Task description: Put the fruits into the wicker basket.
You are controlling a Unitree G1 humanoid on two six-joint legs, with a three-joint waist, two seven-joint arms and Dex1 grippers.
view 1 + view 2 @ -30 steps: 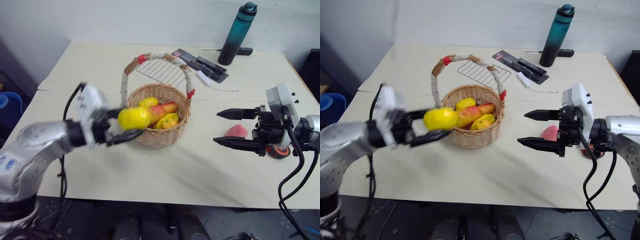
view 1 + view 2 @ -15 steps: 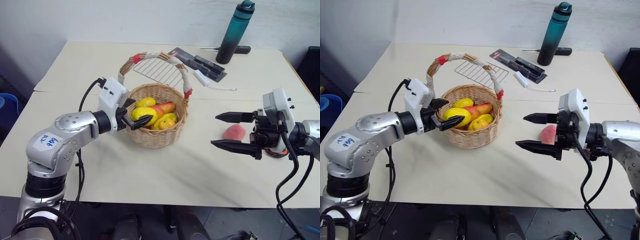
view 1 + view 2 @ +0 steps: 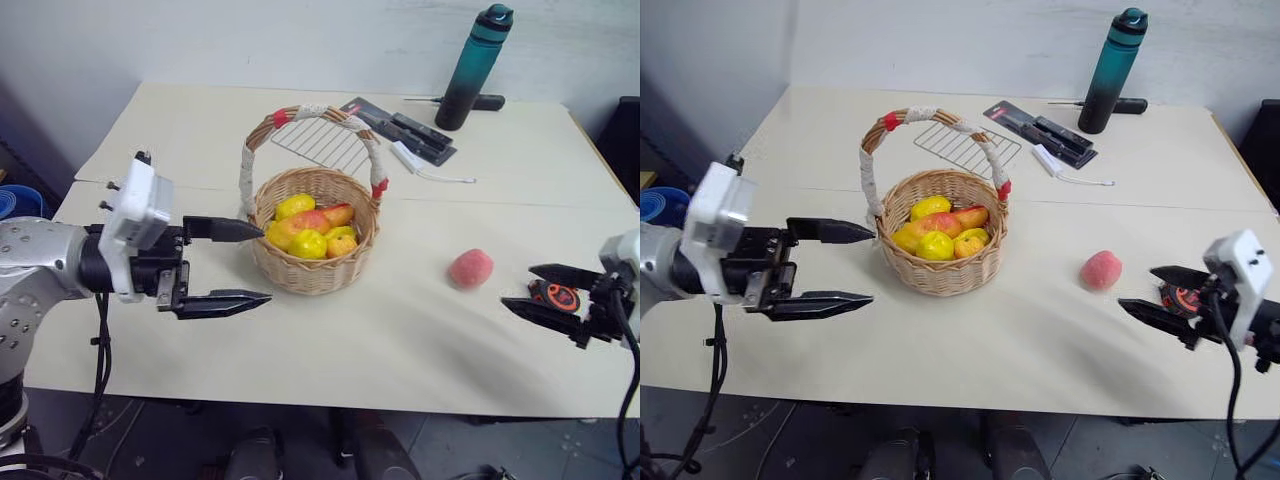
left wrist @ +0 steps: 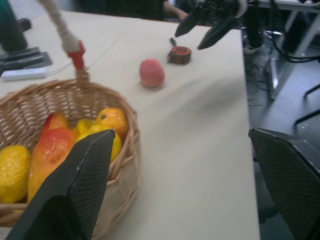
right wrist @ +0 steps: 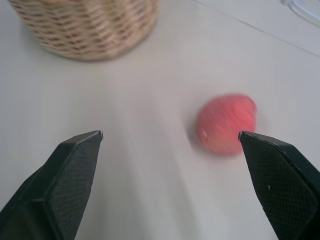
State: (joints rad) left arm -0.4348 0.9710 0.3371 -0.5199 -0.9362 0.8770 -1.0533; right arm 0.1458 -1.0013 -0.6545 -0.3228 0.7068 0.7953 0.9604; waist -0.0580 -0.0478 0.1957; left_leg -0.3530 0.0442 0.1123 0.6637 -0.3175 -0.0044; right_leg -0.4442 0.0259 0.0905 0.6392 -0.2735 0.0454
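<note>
The wicker basket point(image 3: 313, 275) stands mid-table and holds several fruits, among them a yellow lemon point(image 3: 295, 206) and red-orange pieces. A pink peach point(image 3: 470, 268) lies on the table to the basket's right, also seen as the peach point(image 5: 226, 123). My left gripper point(image 3: 872, 265) hangs open and empty just left of the basket, its fingers pointing at the basket wall. My right gripper point(image 3: 516, 286) is open and empty near the table's right edge, a short way right of the peach.
An orange-and-black tape measure point(image 3: 553, 296) lies by the right gripper. At the back stand a teal bottle point(image 3: 475, 68), a wire rack point(image 3: 322, 147), a black tool case point(image 3: 405, 130) and a white cable piece point(image 3: 418, 164). The front edge lies well clear of both grippers.
The left gripper carried a yellow lemon over the basket, let it go inside and drew back left, open. The right gripper swung right and lower, away from the peach.
</note>
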